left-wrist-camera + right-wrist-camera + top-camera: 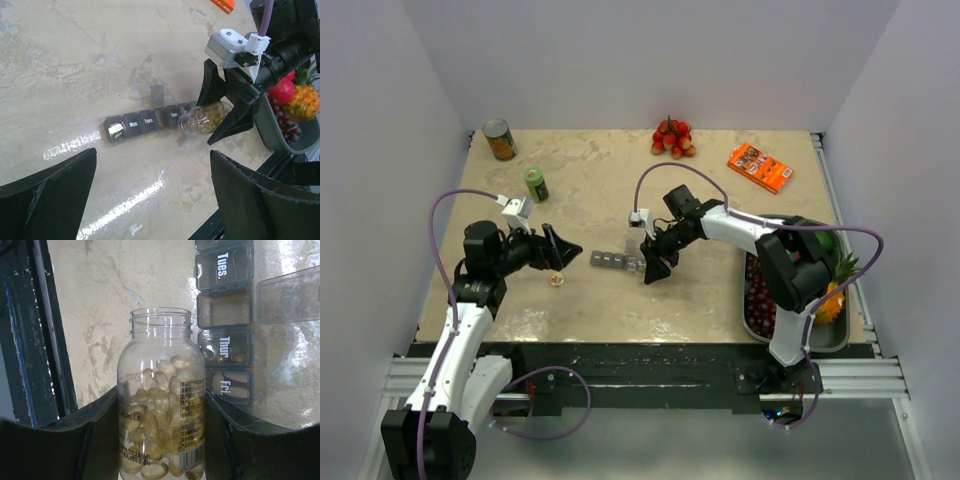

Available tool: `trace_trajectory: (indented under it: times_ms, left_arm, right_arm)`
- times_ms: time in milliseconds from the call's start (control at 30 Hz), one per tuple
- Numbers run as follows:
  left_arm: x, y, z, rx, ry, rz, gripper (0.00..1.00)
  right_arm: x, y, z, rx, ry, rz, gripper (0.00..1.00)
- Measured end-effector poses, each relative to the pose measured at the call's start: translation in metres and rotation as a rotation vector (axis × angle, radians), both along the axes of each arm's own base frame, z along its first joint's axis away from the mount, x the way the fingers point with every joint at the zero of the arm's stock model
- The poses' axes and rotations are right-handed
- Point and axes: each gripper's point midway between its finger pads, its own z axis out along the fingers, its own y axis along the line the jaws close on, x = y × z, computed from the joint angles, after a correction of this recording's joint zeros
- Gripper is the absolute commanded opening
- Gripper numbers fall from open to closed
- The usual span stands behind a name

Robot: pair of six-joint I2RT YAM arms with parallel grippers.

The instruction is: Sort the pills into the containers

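The grey pill-organiser strip (pixel 611 261) lies mid-table; it also shows in the left wrist view (pixel 145 122) and the right wrist view (pixel 224 315). Its Wednesday compartment is open, with the lid (pixel 287 295) up. Capsules show in the Thur and Fri compartments. My right gripper (pixel 655 263) is shut on a clear uncapped bottle (pixel 159 405) of yellowish capsules (pixel 160 435). The bottle (pixel 205 119) is tipped on its side, with its mouth beside the strip. My left gripper (pixel 563 250) is open and empty, left of the strip, its fingers (pixel 55 190) wide apart.
A small round cap (pixel 556 279) lies just in front of the left gripper. A green bottle (pixel 536 184) and tin can (pixel 499 139) stand at back left. Red fruit (pixel 672 137) and an orange box (pixel 760 167) sit at the back. A grey fruit tray (pixel 840 335) is at right.
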Motion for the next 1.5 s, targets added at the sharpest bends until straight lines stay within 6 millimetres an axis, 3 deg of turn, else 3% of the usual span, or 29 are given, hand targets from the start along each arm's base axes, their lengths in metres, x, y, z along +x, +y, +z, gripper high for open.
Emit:
trace_trajectory:
  times_ms: [400, 1500]
  left_arm:
    - [0.000, 0.000, 0.001, -0.001, -0.003, -0.001, 0.99]
    - [-0.002, -0.001, 0.004, -0.003, -0.014, -0.006, 0.99]
  right_arm:
    - [0.005, -0.003, -0.008, -0.068, 0.049, -0.053, 0.00]
    - [0.017, -0.003, 0.003, -0.178, 0.021, -0.112, 0.00]
